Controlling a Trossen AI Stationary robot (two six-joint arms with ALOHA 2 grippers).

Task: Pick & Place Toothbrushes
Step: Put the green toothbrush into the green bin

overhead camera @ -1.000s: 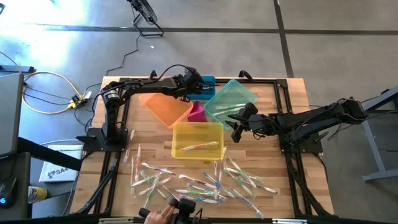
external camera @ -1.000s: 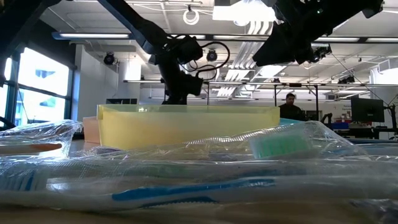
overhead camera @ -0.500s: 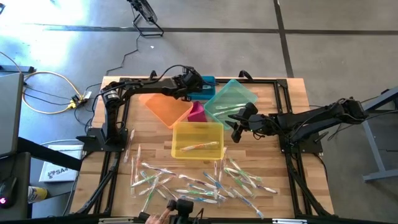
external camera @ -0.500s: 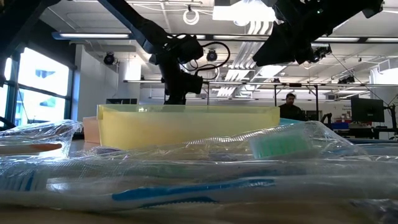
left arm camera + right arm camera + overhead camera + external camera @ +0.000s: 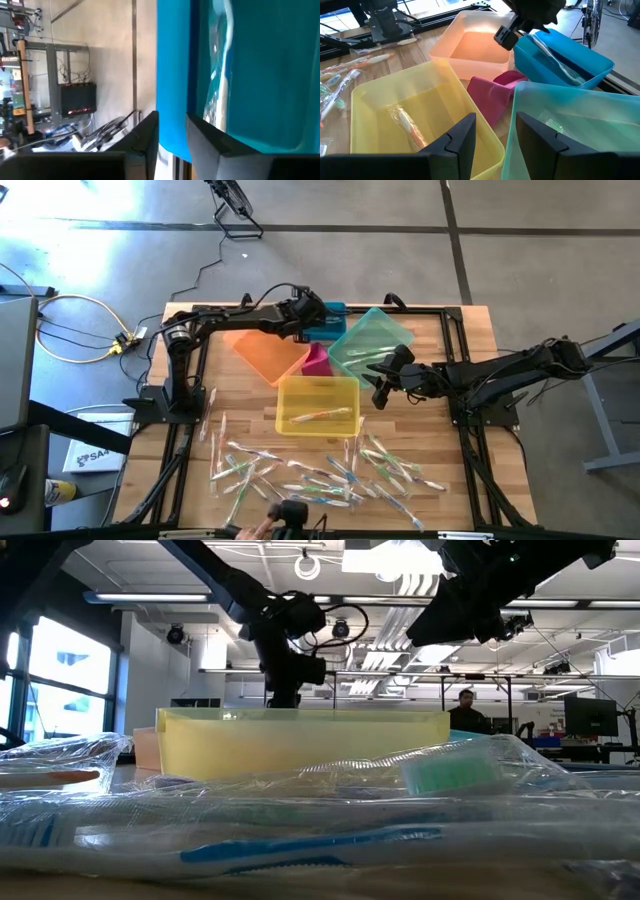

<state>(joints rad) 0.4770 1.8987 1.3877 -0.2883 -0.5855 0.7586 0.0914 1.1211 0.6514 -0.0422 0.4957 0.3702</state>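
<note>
Many wrapped toothbrushes [image 5: 320,470] lie loose on the table's near half. One lies in the yellow bin [image 5: 317,402], two in the teal bin [image 5: 552,125], and one in the blue bin [image 5: 555,60]. My left gripper [image 5: 172,145] is at the left end of the blue bin [image 5: 335,330], at the far middle of the table, part open and closing. My right gripper [image 5: 495,140] hangs open and holds nothing, above the spot where the yellow and teal bins [image 5: 368,345] meet. My left gripper holds nothing, its two fingers apart above the blue bin's end. It comes slanting down from the table's left toward the rim corner [image 5: 517,44]. The pink and teal bins hide the blue bin's bottom.
An orange bin [image 5: 265,350] and a pink bin [image 5: 317,360] crowd against the blue, teal and yellow ones at the table's middle. A dark frame runs along the table's edges. A person's hand [image 5: 240,530] shows at the near edge by the low camera.
My left gripper has rolled a little about its own axis while staying at the blue bin. The person's hand at the near edge has drawn back. My right gripper has kept still.
</note>
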